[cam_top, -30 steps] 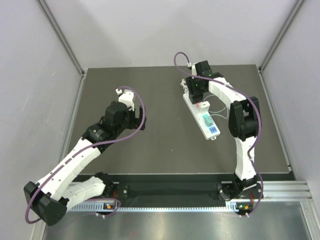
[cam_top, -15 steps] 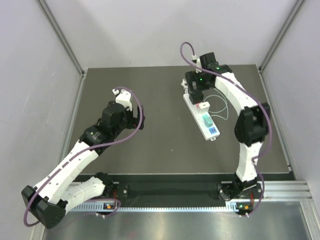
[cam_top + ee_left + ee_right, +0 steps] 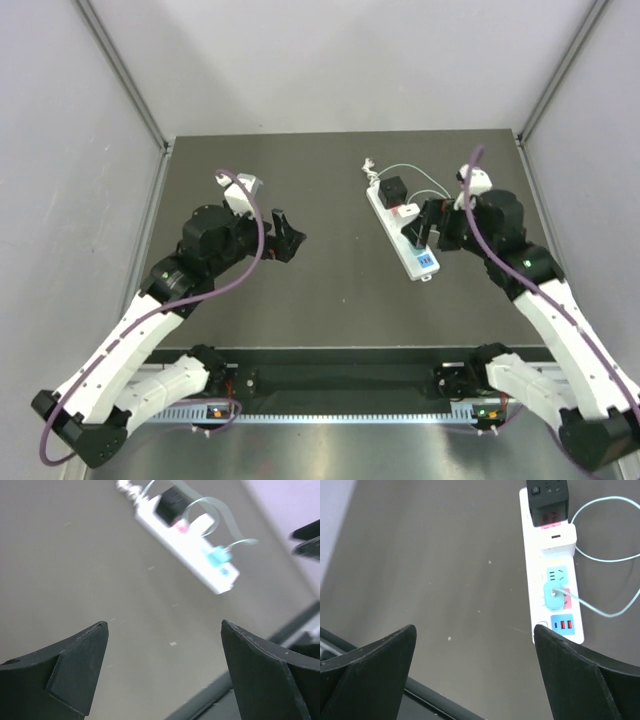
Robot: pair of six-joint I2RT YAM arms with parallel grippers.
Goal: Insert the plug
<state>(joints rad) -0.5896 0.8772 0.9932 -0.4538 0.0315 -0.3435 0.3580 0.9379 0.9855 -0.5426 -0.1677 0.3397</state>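
Jaws wide, empty: left gripper (image 3: 164, 625), right gripper (image 3: 475, 630).
Small teal plug (image 3: 554, 594) sits in white plastic power strip (image 3: 560, 535), beyond both jaws.

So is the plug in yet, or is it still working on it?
Looks done: the black plug and a teal plug both sit in the white power strip. Nothing is in hand: left pincer and right pincer are open, empty, off the strip. Nothing obvious remains.
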